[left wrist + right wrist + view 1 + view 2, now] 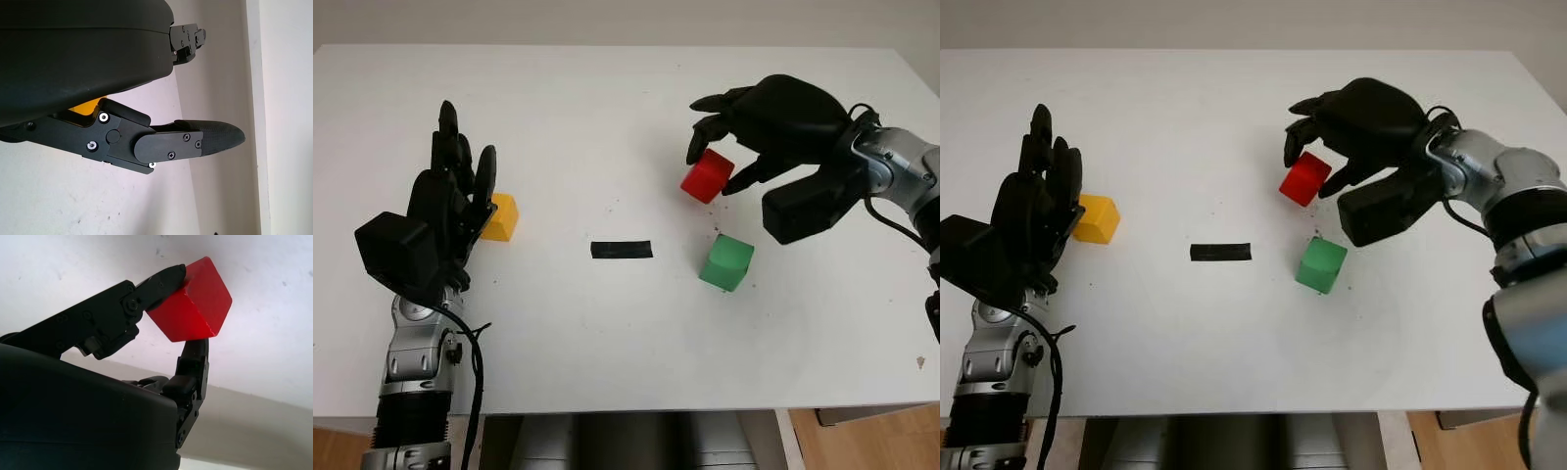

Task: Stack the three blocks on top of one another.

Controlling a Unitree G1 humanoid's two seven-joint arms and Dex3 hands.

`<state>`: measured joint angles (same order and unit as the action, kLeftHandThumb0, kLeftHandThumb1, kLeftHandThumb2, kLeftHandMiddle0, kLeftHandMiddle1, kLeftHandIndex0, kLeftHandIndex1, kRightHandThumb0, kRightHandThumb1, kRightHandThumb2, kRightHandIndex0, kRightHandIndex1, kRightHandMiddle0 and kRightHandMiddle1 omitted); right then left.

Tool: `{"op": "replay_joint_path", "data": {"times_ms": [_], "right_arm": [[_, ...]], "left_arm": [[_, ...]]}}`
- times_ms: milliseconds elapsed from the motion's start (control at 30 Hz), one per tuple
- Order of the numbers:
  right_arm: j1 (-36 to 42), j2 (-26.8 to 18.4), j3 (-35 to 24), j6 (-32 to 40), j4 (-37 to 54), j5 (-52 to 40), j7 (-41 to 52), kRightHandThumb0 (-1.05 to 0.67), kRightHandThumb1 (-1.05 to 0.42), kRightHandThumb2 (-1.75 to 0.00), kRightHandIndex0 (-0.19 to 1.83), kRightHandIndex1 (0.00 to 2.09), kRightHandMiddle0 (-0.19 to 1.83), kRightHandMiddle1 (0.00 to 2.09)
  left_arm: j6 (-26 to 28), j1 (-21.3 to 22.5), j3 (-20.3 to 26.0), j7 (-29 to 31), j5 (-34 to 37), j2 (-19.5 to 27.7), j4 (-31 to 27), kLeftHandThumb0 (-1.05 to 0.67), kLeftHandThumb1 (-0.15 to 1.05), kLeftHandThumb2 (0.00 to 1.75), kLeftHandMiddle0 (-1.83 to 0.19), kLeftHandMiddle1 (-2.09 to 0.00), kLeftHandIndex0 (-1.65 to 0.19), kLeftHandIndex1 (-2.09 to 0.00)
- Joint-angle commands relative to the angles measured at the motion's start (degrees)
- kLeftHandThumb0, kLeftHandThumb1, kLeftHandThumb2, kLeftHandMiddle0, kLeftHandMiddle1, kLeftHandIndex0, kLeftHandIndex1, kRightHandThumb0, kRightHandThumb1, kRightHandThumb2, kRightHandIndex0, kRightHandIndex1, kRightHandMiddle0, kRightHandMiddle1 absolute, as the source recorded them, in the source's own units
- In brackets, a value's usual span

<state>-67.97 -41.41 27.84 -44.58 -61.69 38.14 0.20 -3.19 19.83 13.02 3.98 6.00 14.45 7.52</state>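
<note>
White table (pixel 607 117) carried everything. The right hand (pixel 744 127) pinched the red block (pixel 707 176) between fingertips (pixel 168 276), tilted, one corner pointing down (above and behind the green block (pixel 725 262)). The left hand (pixel 445 211), open, stood beside the yellow block (pixel 501 217), near a black strip (pixel 621 250).

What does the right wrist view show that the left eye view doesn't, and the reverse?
Right wrist view alone: fingertips pressing opposite faces of the red block, close up, so the grip is plain.

Left eye view alone: the green block on the table just nearer the robot than the red one, a black strip mid-table, the yellow block and the open left hand beside it.

Both: the right hand holding the red block above the white table.
</note>
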Motion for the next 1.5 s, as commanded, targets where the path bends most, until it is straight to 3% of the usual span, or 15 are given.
{"op": "replay_joint_path", "data": {"times_ms": [0, 400, 867, 1133, 1467], "right_arm": [[0.68, 0.87, -3.00, 1.35, 1.90, -3.66, 3.29, -0.31, -0.88, -0.05, 0.38, 0.03, 0.60, 1.02], [3.18, 5.31, -11.13, 6.10, 9.25, -17.03, 19.61, -0.34, -0.92, -0.06, 0.33, 0.03, 0.41, 1.43], [4.47, 8.36, -8.70, 5.42, 18.51, -14.71, 28.66, -0.28, -0.92, -0.05, 0.30, 0.03, 0.37, 1.46], [1.06, 9.47, -5.11, -0.93, 15.79, -5.95, 23.01, -0.36, -0.91, -0.05, 0.32, 0.05, 0.48, 1.36], [-4.38, 8.78, 2.98, -11.17, 10.84, 13.52, 0.44, -0.39, -0.90, -0.05, 0.33, 0.06, 0.50, 1.36]], "left_arm": [[-0.11, -0.47, -0.13, 0.01, -0.27, 0.15, -0.40, -0.72, 1.05, 0.47, 0.16, -0.05, 0.13, -0.06], [-0.06, -0.44, -0.30, -0.61, -0.53, -0.26, -0.65, -0.72, 1.05, 0.47, 0.16, -0.05, 0.14, -0.06], [-0.27, -0.11, -0.61, -1.38, -0.75, -0.76, -0.66, -0.74, 1.05, 0.47, 0.16, -0.05, 0.14, -0.05], [-0.80, -0.17, -0.62, -1.44, -0.54, -0.93, -0.64, -0.71, 1.05, 0.50, 0.17, -0.05, 0.15, -0.05], [-0.58, -0.74, -0.76, -2.09, -1.18, -1.19, -1.03, -0.73, 1.05, 0.49, 0.17, -0.05, 0.15, -0.05]]}}
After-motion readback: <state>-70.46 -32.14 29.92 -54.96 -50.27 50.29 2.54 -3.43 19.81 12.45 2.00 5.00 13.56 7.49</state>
